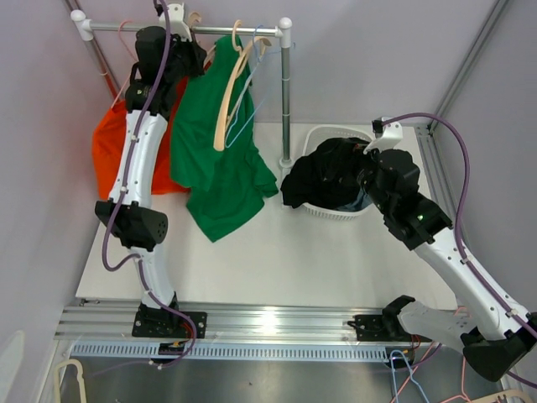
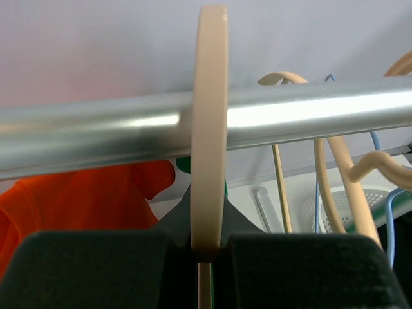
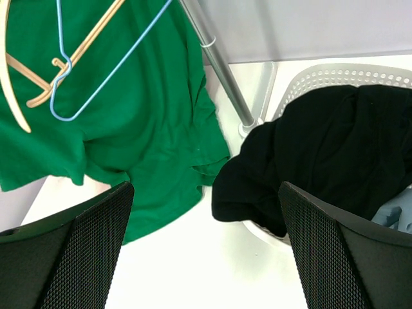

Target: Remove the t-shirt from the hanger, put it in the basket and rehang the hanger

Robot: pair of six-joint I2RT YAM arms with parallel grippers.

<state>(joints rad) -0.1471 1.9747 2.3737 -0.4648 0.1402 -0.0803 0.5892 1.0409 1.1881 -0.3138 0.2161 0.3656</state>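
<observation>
left arm: stretched up to the rail, left gripper pinched on the beige hanger hook. green t-shirt: hanging below the rail, just beside that gripper. right arm: bent, right gripper spread wide, holding nothing, over the basket of black clothing.

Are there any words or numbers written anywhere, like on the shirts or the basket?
None can be read. The green t-shirt, orange t-shirt, black cloth, white plastic basket and silver metal rail all look plain, with no letters or numbers showing.
</observation>
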